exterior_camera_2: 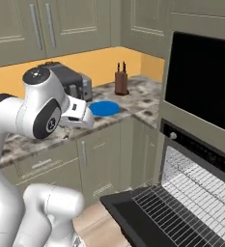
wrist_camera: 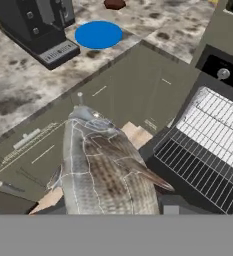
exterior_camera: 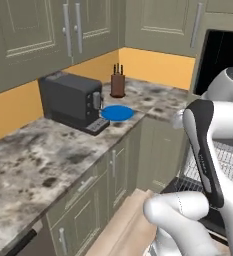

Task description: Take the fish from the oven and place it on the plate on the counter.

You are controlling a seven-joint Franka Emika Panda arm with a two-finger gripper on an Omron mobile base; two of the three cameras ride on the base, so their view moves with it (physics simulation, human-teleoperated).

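The fish (wrist_camera: 103, 170), tan-grey and scaly, fills the lower middle of the hand view, held close with its head end pointing toward the counter (exterior_camera: 33, 155). My gripper (exterior_camera_2: 87, 119) is shut on the fish, and its fingertips are hidden behind the fish. The hand hangs in front of the lower cabinets, left of the oven (exterior_camera_2: 201, 144). The oven door (exterior_camera_2: 133, 217) is folded down and a wire rack (exterior_camera_2: 201, 198) shows above it. The blue plate (exterior_camera: 117, 113) (exterior_camera_2: 104, 108) (wrist_camera: 98, 34) lies bare on the counter beyond the hand.
A dark coffee machine (exterior_camera: 73, 100) stands just left of the plate. A knife block (exterior_camera: 118, 82) sits behind the plate near the corner. A black-fronted appliance (exterior_camera_2: 205, 77) is built in above the oven. The open oven door juts out low on the right.
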